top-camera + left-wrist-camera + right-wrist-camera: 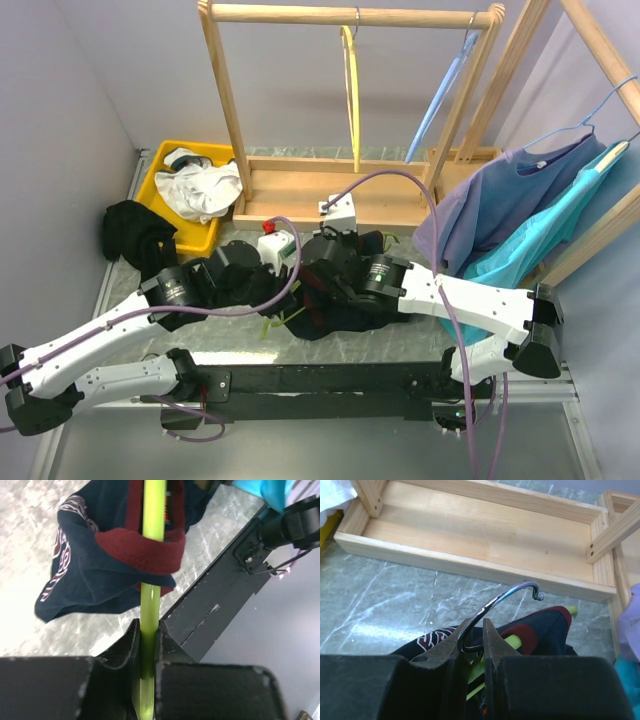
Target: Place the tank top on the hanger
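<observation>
The left tool (148, 636) is clamped on the thin lime-green hanger (152, 530). The right tool (472, 632) pinches its shiny metal hook (506, 596). The dark navy cloth tank top with red trim (90, 580) is only partly on the hanger, over the middle of the grey worktop (25, 515). Next, I think, a strap needs pulling over the free end.

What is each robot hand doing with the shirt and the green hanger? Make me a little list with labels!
left hand: closed on the lime-green bar of the hanger
right hand: closed on the hanger's metal hook
tank top: dark navy with red trim, one red-trimmed opening looped around the hanger bar
fully on the hanger: cannot tell
wooden rack: holds a yellow hanger and a light blue hanger
</observation>
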Available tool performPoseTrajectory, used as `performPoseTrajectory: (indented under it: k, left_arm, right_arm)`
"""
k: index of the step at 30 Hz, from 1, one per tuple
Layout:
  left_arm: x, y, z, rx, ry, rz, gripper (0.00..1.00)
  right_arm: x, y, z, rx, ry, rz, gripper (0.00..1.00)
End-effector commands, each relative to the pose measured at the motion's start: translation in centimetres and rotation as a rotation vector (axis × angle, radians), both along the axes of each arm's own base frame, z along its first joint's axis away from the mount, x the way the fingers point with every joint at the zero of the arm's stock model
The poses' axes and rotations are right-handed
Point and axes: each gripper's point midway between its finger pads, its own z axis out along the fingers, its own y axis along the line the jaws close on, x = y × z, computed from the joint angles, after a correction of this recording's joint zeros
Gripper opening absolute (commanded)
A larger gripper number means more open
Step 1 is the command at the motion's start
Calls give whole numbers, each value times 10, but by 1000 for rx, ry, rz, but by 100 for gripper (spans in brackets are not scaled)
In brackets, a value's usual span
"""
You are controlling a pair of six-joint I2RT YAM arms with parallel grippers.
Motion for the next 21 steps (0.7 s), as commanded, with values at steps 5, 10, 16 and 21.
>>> performPoseTrajectory:
  k: [5,10,16,21]
  left_arm:
    - [17,-4,6,-149,-94,132,1]
    - [21,-4,10,-213,-146,163,1]
    - [21,-5,9,-250,-165,171,1]
    - [20,-7,20,-281,-186,160,1]
  right_arm:
    - [-17,13,42,217,3,146,25]
    - [-42,8,62,340,9,306,62]
    - [-86,29,77,422,54,628,64]
    - [-103,59,40,358,167,772,58]
